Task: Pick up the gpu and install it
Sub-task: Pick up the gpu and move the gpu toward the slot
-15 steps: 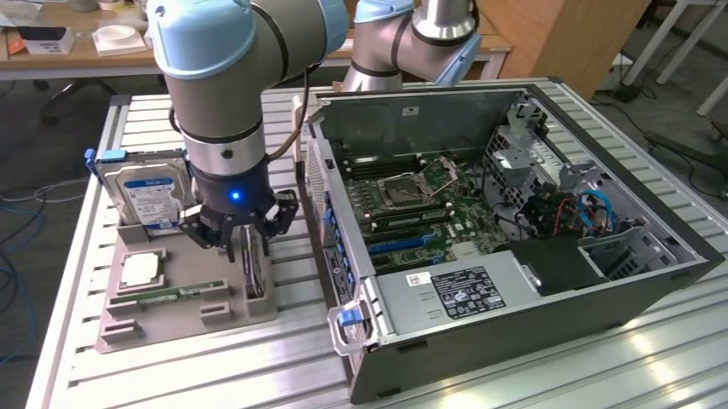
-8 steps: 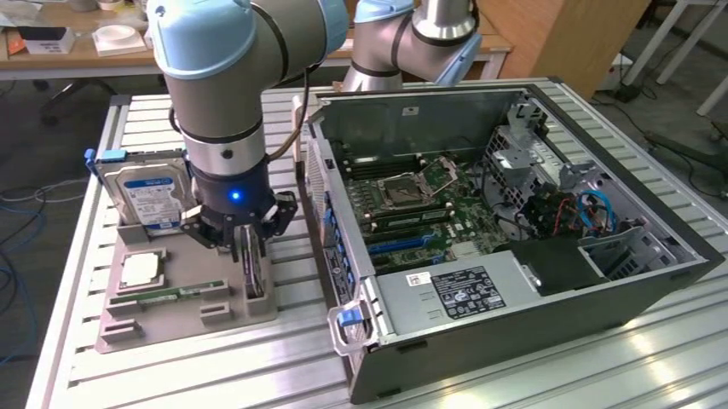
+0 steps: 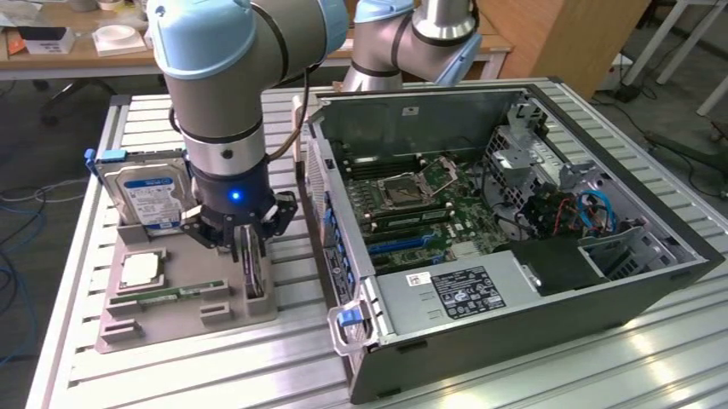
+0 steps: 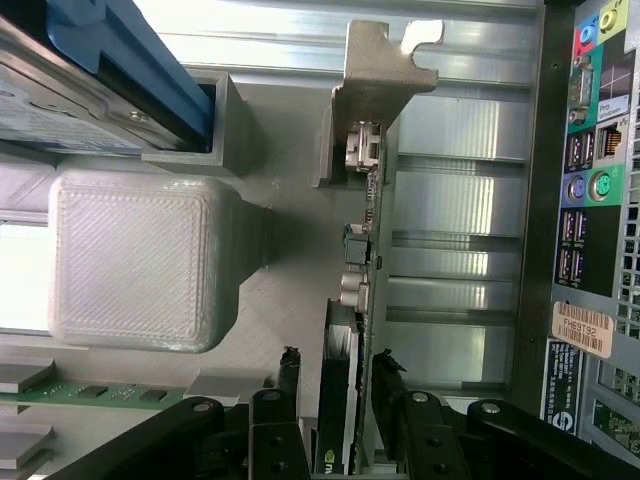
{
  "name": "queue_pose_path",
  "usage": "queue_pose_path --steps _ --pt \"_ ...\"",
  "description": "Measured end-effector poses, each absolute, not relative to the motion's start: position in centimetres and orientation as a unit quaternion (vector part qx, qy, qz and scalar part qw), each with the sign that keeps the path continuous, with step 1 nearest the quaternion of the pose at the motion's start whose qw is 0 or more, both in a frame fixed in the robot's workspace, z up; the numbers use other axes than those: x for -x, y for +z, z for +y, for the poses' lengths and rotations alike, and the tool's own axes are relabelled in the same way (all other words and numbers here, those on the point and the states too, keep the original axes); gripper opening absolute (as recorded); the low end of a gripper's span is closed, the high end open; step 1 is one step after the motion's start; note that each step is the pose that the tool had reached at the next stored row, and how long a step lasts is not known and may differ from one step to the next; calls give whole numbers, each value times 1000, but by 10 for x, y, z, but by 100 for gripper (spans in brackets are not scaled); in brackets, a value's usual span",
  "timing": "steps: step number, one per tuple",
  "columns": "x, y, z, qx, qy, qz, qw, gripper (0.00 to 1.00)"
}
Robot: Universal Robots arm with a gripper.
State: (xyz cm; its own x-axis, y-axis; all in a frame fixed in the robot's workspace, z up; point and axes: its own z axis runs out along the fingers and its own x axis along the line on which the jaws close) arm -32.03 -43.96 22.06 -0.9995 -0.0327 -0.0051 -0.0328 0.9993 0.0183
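in the exterior view you see the arm over the grey holder [image 3: 170, 311] at the lower left of the frame. its gripper [image 3: 248, 254] is down at the slot on the exterior view's right side of the holder, where the gpu [image 3: 252, 279] stands on edge. the hard drive [image 3: 142, 196] stands upright behind it, and the open computer case [image 3: 512, 247] sits at the right.

in the wrist view the gpu [image 4: 358, 245] runs edge-on away from the camera, its silver bracket at the far end. the gripper [image 4: 338, 368] straddles the card, with fingers [image 4: 290, 372] on either face. they aren't pinched onto it yet, with a gap still showing on one side. the card sits in its slot.
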Motion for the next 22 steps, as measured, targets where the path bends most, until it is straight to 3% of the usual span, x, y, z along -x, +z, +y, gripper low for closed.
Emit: queue_pose_path --steps 7,8,22 --pt "320 221 -440 16 9 1000 2 40" --pt "320 221 -440 16 9 1000 2 33" --pt "319 220 -440 16 9 1000 2 33"
